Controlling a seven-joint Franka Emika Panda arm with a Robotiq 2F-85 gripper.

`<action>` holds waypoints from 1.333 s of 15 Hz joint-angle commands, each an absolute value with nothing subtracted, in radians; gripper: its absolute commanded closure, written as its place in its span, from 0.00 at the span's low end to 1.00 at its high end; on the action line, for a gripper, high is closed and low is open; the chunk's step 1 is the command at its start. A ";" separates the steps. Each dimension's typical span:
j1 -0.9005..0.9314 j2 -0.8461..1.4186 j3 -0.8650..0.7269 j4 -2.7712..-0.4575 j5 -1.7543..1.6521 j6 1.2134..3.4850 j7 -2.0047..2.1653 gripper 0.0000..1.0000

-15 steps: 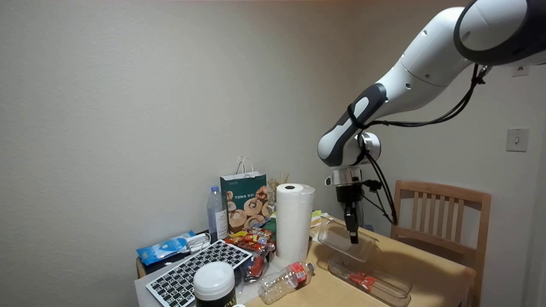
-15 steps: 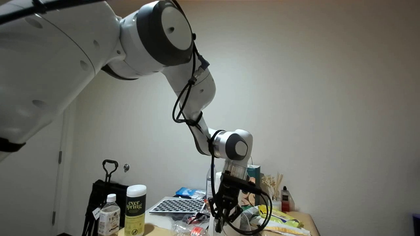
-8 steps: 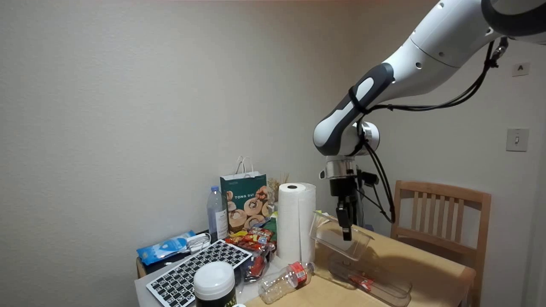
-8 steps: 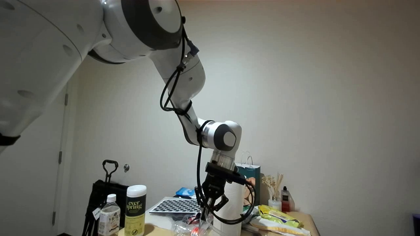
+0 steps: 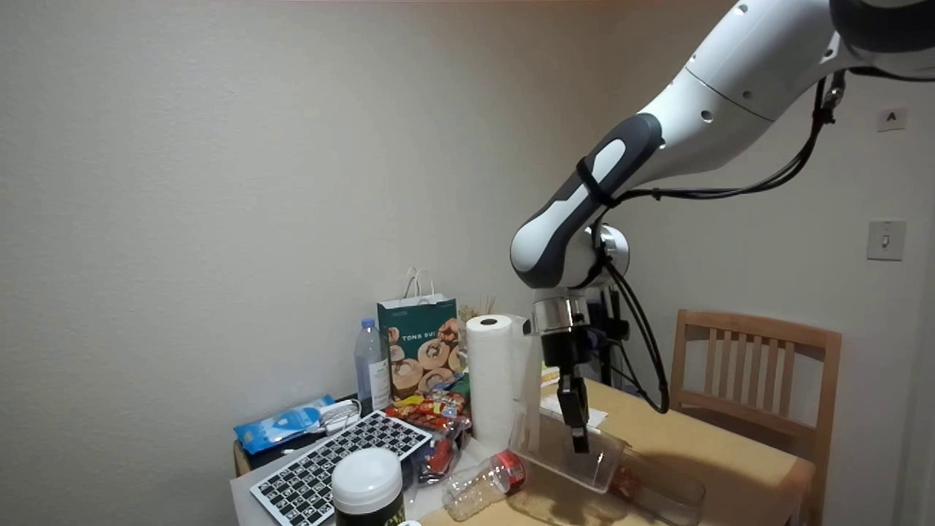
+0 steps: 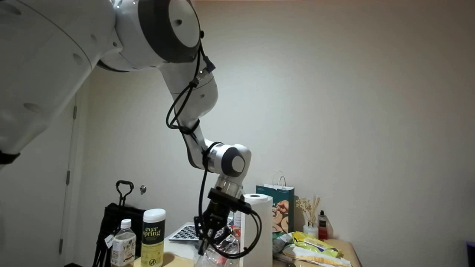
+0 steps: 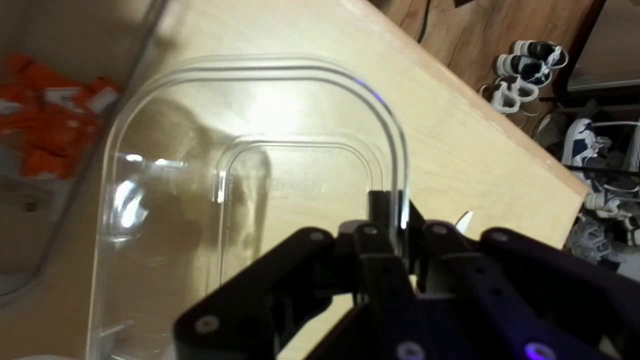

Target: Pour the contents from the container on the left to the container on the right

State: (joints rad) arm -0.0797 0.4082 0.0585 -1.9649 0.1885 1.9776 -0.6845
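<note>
A clear plastic container hangs just above the table, roughly level. My gripper is shut on its side wall; in the wrist view the fingers pinch the right wall of the clear container, whose visible inside looks empty. A second clear container stands on the table, holding red packets. In the wrist view this container and its orange-red packets are at the left edge. In an exterior view the gripper shows low, and the containers are mostly hidden or cut off.
An empty clear bottle lies close to the held container, and a paper towel roll stands behind it. A checkered board, white-lidded tub and snack bags are nearby. A wooden chair stands beyond the table.
The gripper, with the held container in it, has moved left in both exterior views, first rising and then lowering. The container with red packets has stayed put.
</note>
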 commanded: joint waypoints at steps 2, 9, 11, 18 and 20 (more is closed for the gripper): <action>-0.024 0.371 0.120 -2.023 0.211 1.941 -0.584 0.96; -0.002 0.406 0.128 -2.010 0.184 1.942 -0.562 0.96; 0.039 0.391 0.121 -2.053 0.138 1.960 -0.463 0.96; 0.160 0.434 0.084 -2.120 -0.019 2.043 -0.018 0.96; 0.188 0.466 0.060 -2.124 -0.086 2.097 0.091 0.96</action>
